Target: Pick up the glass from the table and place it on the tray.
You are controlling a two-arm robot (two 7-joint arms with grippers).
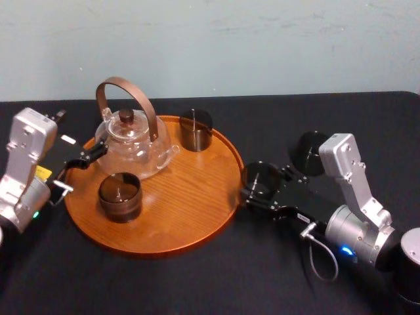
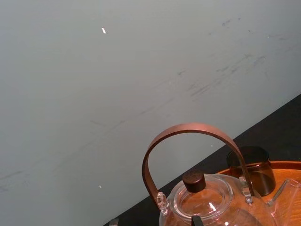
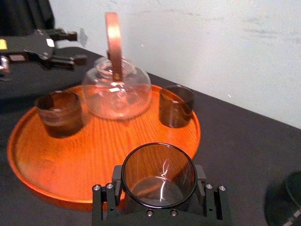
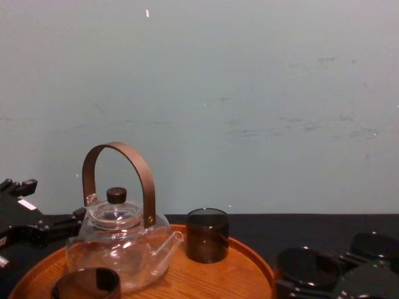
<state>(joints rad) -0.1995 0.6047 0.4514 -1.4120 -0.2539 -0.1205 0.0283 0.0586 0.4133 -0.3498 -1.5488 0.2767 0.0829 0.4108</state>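
**Glass gripped, not on tray yet**

Left hand sits at the tray's left edge beside the teapot, fingers apart and holding nothing. Tray carries the teapot plus two dark cups: front cup and back cup. Glass is upright, just off the tray's right rim, over the desk. Can't tell if it touches the desk. Right hand is clamped on it, one finger either side. Spare dark glass stands on the desk behind.
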